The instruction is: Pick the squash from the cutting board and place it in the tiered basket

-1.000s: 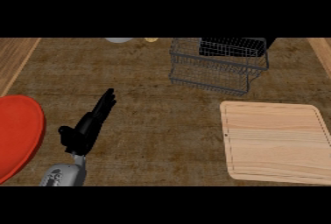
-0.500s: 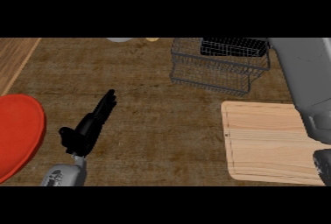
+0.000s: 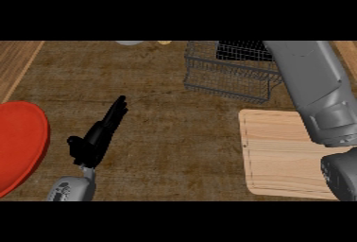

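Squash: not showing anywhere in the head view; cannot tell where it is sitting. Cutting board (image 3: 279, 156) is lying pale and flat at the right of the counter (image 3: 181, 132), its bare left part carrying nothing, its right part being covered by the right forearm (image 3: 314, 94). That grey forearm is lying across the board's right side and is running up past the right end of the tiered basket (image 3: 230, 71), a dark wire frame standing just beyond the board's far edge. Right hand is lying outside the frame, so its fingers cannot be told. Left hand (image 3: 97, 137) is showing low on the left, well apart from board and basket, fingers straight and together, pointing up and to the right, holding nothing. Red plate (image 3: 17, 142) is sitting at the left edge, near that hand but not touching it. A pale round thing (image 3: 129, 42) and a small yellowish thing (image 3: 164, 42) are peeking in at the counter's far edge, too cut off to identify.
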Available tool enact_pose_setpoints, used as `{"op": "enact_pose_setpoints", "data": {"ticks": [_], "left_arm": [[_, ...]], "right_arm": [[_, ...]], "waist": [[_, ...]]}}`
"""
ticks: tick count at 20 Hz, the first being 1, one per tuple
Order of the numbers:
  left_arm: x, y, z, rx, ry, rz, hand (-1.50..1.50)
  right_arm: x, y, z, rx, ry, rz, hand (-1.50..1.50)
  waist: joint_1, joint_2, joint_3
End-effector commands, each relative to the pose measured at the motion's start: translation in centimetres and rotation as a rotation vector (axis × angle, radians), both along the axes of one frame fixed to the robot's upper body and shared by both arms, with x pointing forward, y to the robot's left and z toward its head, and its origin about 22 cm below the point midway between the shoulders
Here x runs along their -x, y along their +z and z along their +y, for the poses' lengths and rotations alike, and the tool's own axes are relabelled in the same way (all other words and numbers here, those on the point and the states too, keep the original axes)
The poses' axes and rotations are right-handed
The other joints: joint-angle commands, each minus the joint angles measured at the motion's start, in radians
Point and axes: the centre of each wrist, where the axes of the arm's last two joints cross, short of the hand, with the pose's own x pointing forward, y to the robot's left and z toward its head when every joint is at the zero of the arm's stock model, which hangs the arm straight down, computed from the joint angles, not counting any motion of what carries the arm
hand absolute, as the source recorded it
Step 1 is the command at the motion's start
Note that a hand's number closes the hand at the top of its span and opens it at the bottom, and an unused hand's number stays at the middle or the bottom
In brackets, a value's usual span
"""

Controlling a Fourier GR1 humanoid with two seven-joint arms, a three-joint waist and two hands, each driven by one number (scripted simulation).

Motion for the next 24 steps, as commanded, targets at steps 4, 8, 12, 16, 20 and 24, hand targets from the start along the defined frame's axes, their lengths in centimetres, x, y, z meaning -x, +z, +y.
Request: {"op": "enact_pose_setpoints", "data": {"ticks": [4, 8, 12, 16, 20, 24], "left_arm": [[0.2, -1.2, 0.5, -0.009, 0.001, 0.006, 0.00], [0.9, 0.0, -0.2, 0.008, 0.009, 0.002, 0.00], [0.0, 0.0, 0.9, -0.010, 0.005, 0.002, 0.00], [0.5, 0.1, 0.3, 0.007, 0.023, 0.005, 0.00], [1.4, -1.8, 0.8, 0.009, 0.037, 0.020, 0.00], [1.1, -0.7, 1.8, 0.001, 0.026, 0.010, 0.00]], "right_arm": [[-0.6, -1.3, 0.2, -0.213, -0.057, 0.294, 1.50], [-0.5, -1.5, 0.4, -0.347, -0.057, 0.314, -1.50], [-0.7, 0.2, -1.2, -0.400, -0.119, 0.230, -1.50], [-0.4, 0.6, -2.2, -0.378, -0.299, 0.053, -1.50], [0.0, 3.0, -8.7, -0.331, -0.511, -0.126, -1.50], [1.0, 4.2, -13.7, -0.393, -0.622, -0.247, -1.50]], "waist": [[-0.012, 0.000, -0.001], [-0.010, -0.006, 0.000], [-0.004, 0.000, 0.000], [-0.019, -0.009, 0.000], [-0.035, -0.008, -0.001], [-0.028, -0.008, 0.000]]}}
